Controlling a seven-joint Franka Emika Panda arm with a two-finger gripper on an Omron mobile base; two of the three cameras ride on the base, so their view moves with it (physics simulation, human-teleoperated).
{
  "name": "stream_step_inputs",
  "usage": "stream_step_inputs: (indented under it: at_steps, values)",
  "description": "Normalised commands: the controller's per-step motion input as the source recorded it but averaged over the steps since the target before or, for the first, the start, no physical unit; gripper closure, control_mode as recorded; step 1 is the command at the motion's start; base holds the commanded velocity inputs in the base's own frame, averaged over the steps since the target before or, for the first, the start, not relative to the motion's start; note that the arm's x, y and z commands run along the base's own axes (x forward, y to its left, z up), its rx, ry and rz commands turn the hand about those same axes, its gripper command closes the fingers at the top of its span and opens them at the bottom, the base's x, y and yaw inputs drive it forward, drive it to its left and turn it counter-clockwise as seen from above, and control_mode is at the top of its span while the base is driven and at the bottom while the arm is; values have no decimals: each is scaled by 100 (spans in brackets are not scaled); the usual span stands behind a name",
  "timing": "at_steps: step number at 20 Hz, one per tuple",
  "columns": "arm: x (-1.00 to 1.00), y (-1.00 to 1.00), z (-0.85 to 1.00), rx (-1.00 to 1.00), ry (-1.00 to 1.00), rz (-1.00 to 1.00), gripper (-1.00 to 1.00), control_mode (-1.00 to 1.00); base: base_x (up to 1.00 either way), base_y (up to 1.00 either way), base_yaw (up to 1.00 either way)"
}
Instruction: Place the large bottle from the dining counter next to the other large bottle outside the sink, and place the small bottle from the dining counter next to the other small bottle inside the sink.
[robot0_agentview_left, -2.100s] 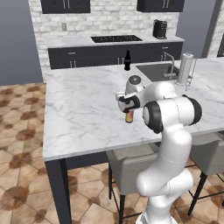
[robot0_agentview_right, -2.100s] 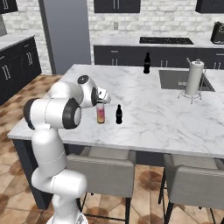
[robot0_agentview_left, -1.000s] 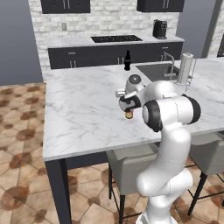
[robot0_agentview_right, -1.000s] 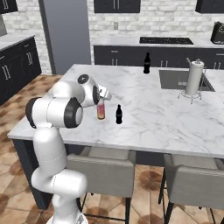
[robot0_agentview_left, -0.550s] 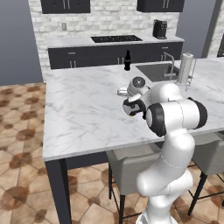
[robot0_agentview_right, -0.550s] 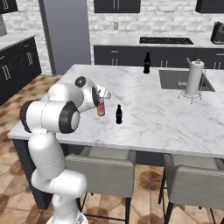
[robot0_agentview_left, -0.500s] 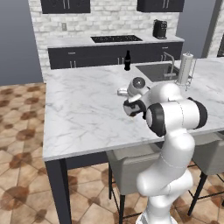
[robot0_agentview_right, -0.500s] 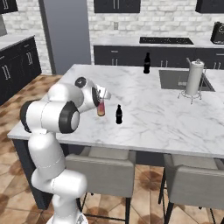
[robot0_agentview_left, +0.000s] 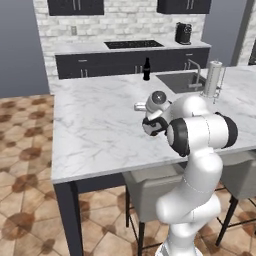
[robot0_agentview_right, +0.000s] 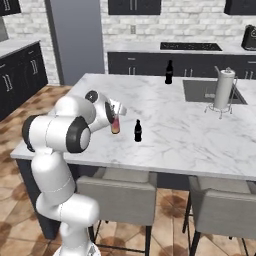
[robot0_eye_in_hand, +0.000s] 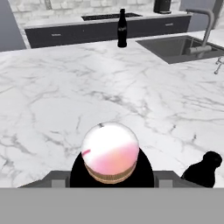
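- The tool (robot0_agentview_right: 114, 116) clamps the pink-orange bottle (robot0_agentview_right: 115, 124), its cap in plain view between the fingers;
- small dark bottle (robot0_agentview_right: 138, 131) just beside it; all-dark bottle (robot0_agentview_right: 169, 72) stands near the sink (robot0_agentview_right: 202, 90) on the marble surface (robot0_agentview_right: 165, 117).

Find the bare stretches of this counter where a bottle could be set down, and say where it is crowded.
The dining counter is bare between the other large bottle and the small dark bottle, and left of the sink. It is crowded at the near edge, around the pink-orange bottle at the end effector.
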Motion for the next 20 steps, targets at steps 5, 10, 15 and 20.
stream_step_inputs:
  at_steps: [5,10,15,20]
  values:
    - [0,0,0,0,0,0,100,100,-30,83,0]
    - [0,0,0,0,0,0,100,100,-17,100,0]
    - [0,0,0,0,0,0,100,100,-1,100,0]
    - [0,0,0,0,0,0,100,100,0,100,0]
